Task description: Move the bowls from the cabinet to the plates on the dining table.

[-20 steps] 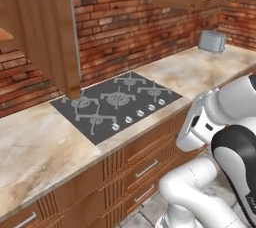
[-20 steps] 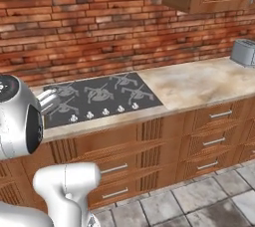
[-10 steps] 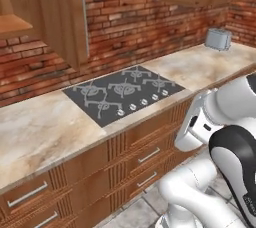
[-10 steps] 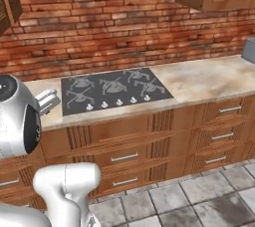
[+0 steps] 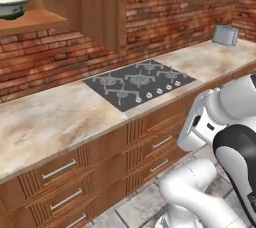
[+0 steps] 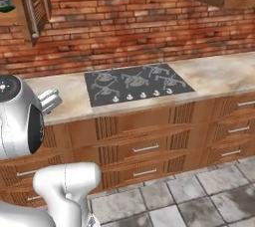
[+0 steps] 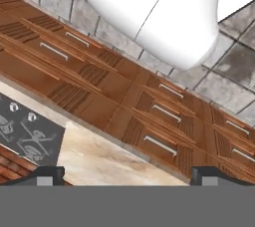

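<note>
Only half a bowl (image 5: 14, 5) visible, cut off by the frame on the open cabinet (image 5: 35, 22) shelf, up and well away from the gripper (image 7: 127, 175), jaws spread wide over counter (image 7: 114, 159), gripping nothing

Bowl (image 5: 14, 5) in cabinet (image 5: 60, 2), upper left

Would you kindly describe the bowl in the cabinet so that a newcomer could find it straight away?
Start at the black hob set into the marble counter under the brick wall, then look up and left to the open wooden cabinet. On its shelf, at the picture's edge, sits the bowl: pale rim, dark greenish outside, the one dish among wood and brick.
</note>
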{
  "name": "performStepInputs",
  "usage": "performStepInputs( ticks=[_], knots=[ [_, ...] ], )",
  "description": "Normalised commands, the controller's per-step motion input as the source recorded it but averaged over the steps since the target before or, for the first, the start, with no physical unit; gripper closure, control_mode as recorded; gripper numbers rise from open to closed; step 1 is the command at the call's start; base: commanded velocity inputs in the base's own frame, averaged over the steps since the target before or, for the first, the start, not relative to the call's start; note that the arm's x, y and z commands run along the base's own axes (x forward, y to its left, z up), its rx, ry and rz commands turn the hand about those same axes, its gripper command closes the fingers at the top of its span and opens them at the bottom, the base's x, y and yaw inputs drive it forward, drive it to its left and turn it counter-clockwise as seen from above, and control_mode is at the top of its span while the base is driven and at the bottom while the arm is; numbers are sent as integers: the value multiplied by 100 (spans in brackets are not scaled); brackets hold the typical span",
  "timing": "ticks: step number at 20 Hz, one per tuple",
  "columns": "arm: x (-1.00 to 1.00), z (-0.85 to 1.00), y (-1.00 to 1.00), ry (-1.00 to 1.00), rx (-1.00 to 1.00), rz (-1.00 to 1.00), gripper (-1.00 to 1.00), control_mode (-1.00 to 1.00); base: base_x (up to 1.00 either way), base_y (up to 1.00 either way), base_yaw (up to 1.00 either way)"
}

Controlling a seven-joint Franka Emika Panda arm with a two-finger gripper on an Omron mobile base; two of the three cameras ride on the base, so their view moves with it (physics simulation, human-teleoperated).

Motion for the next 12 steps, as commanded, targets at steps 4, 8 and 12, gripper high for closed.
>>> performStepInputs(
  ticks=[4,8,12],
  knots=[
    [0,0,0,0,0,0,-100,100,-25,100,0],
    [0,0,0,0,0,0,-100,100,-2,98,0],
    [0,0,0,0,0,0,-100,100,26,58,0]
  ],
)
